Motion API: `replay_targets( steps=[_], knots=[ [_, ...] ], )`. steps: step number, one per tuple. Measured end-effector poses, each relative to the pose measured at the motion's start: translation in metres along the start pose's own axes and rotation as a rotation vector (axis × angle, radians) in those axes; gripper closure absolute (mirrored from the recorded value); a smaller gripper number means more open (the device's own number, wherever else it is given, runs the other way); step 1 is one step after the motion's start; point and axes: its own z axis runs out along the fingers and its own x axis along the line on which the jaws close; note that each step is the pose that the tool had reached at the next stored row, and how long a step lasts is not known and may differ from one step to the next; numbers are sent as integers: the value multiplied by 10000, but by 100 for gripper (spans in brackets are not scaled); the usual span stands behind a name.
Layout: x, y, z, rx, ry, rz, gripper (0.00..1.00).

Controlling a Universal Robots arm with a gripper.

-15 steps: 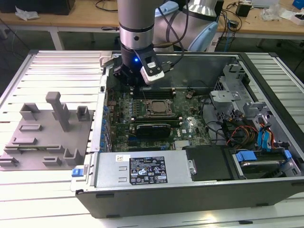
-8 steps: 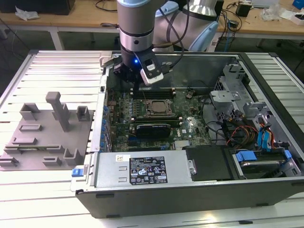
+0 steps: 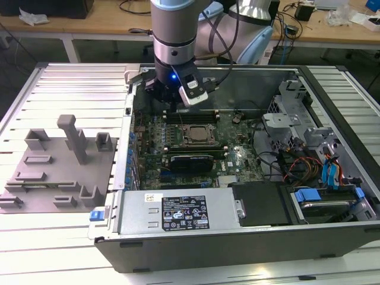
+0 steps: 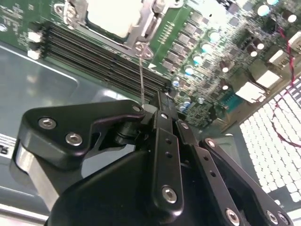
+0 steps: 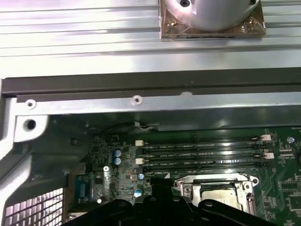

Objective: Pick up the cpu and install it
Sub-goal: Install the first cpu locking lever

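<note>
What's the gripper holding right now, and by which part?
Nothing. The gripper hangs over the motherboard inside the open case, beside the CPU socket, where the cpu already sits. Its fingertips are closed.

arm upright, gripper point(image 3: 170, 102) pointing straight down

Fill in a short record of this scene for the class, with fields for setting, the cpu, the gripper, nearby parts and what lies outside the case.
setting: open computer case on a slatted metal table
cpu: pale square chip lying in the motherboard socket, metal frame around it
gripper: black gripper hangs above the memory slots beside the socket, holding nothing
nearby parts: black graphics card just in front of the socket in the exterior view
outside the case: grey fixture blocks at the exterior view's left
</note>
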Motion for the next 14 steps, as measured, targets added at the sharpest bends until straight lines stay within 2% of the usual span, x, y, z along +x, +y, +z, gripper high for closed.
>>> replay_targets(
  steps=[6,10,11,14],
  knots=[
    [-216,5,3,0,3,4,89],
    [-403,8,5,1,9,4,89],
    [-432,9,5,2,8,5,89],
    [-438,9,6,0,8,5,89]
  ],
)
